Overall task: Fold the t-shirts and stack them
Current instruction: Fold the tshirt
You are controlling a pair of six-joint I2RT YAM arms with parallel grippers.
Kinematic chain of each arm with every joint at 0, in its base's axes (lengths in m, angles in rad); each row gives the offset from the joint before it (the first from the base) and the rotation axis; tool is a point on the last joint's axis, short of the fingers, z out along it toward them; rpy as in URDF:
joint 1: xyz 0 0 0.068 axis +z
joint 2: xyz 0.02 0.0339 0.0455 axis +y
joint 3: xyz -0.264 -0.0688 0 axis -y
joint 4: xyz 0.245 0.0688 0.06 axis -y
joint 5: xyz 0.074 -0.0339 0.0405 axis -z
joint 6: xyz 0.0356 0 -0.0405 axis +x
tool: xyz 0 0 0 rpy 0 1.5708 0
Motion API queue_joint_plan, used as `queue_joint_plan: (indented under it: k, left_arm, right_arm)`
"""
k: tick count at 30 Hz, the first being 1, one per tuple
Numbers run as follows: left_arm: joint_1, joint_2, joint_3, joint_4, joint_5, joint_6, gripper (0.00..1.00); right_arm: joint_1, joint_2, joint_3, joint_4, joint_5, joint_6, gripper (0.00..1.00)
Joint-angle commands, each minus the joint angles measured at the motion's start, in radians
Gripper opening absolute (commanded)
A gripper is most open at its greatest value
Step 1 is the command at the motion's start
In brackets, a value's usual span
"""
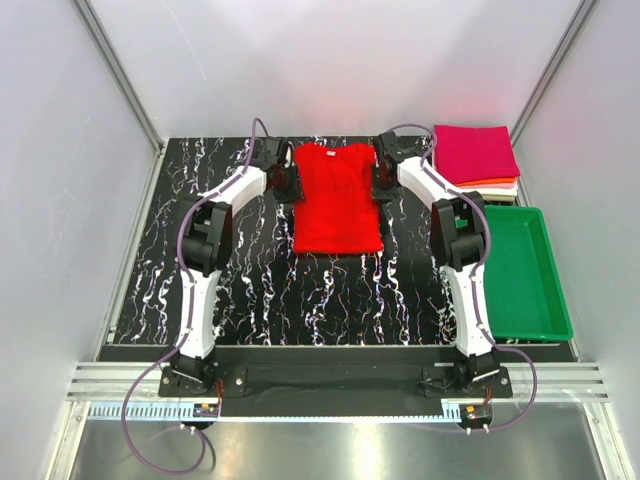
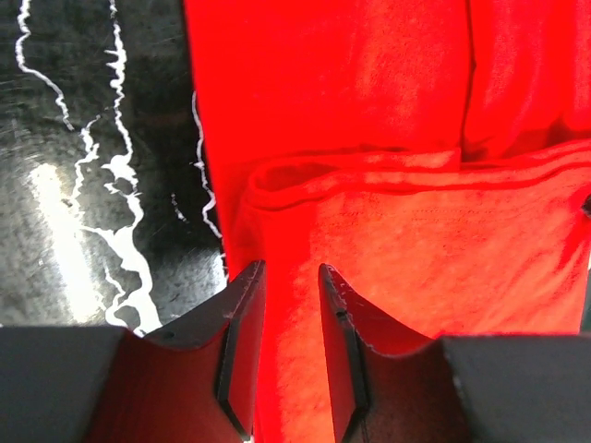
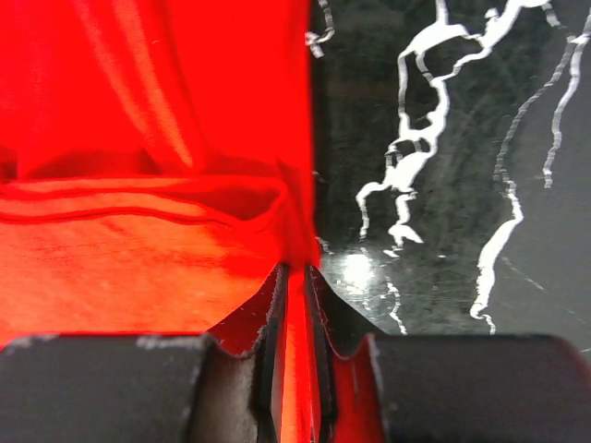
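The left arm (image 1: pixel 205 290) and right arm (image 1: pixel 468 290) have white shells and black joints; purple cables (image 1: pixel 135 425) leave black bases (image 1: pixel 195 380); the fingers (image 2: pixel 242 341) are dark wedges.

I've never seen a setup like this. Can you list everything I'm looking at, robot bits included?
red t-shirt: one, bright red, lying at the far middle of the table
folded t-shirts: three, magenta on top, orange and white beneath, stacked at the far right corner
tray: one, green, right side of the table, nearer than the stack
table: one, black with white veins, under everything
arms: two, white and black, one on each side of the shirt, the other here
left gripper: one, dark, at the shirt's left edge, fingers a little apart; unclear whether it pinches cloth
right gripper: one, dark, nearly closed at the shirt's right edge
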State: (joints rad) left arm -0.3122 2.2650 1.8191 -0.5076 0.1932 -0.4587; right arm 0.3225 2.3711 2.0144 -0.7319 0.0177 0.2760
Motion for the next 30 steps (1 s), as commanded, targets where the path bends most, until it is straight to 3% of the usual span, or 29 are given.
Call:
queue_joint_plan:
  k: [1, 9, 17, 24, 30]
  left_arm:
    - [0.005, -0.050, 0.017, -0.008, -0.011, 0.029, 0.34]
    - [-0.051, -0.300, -0.147, -0.016, 0.031, 0.020, 0.35]
    - [-0.136, -0.424, -0.469, 0.098, 0.025, -0.029, 0.35]
    - [-0.160, -0.413, -0.638, 0.126, -0.072, -0.073, 0.35]
    - [-0.177, -0.456, -0.690, 0.113, -0.098, -0.089, 0.35]
  right_arm:
    - [-0.008, -0.071, -0.002, 0.005, 0.037, -0.014, 0.19]
    - [-0.003, -0.286, -0.205, 0.018, -0.128, 0.077, 0.20]
    - [0.001, -0.432, -0.529, 0.155, -0.278, 0.144, 0.15]
    - [0.001, -0.391, -0.680, 0.221, -0.201, 0.134, 0.13]
    - [0.003, -0.443, -0.738, 0.223, -0.137, 0.121, 0.13]
